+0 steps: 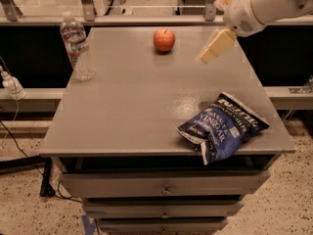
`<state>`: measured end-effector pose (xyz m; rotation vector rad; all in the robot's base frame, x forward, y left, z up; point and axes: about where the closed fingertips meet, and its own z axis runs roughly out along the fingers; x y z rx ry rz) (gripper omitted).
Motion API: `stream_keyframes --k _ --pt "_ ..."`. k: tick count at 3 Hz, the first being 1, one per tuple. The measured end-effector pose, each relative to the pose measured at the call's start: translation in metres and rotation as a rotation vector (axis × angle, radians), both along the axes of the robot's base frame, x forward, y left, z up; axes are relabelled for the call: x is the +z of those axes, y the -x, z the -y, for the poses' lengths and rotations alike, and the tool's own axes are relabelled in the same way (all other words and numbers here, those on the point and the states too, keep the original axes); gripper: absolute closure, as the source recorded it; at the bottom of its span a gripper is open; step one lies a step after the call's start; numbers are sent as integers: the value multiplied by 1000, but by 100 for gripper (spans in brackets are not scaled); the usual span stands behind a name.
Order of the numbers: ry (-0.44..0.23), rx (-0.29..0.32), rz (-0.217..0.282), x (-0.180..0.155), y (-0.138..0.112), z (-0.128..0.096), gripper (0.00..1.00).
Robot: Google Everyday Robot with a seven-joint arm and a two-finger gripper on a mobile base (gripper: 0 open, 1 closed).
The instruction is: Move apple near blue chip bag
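Hand [214,48] near round apple [164,39], crinkled foil bag [222,126]

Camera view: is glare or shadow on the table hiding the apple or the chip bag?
Camera view: no. A pale sheen lies on the table just behind the blue chip bag, whose white lettering reads through its gloss; the apple is evenly lit, with a small shadow at its base; the gripper hangs right of the apple, above the table.
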<state>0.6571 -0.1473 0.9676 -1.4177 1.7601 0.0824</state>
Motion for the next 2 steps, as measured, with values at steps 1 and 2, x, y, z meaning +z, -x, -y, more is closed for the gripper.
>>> stream_keyframes --k 1,2 --pt "-26 -67 21 4 -13 0 0" --pt "-126 -145 61 5 -60 -11 0"
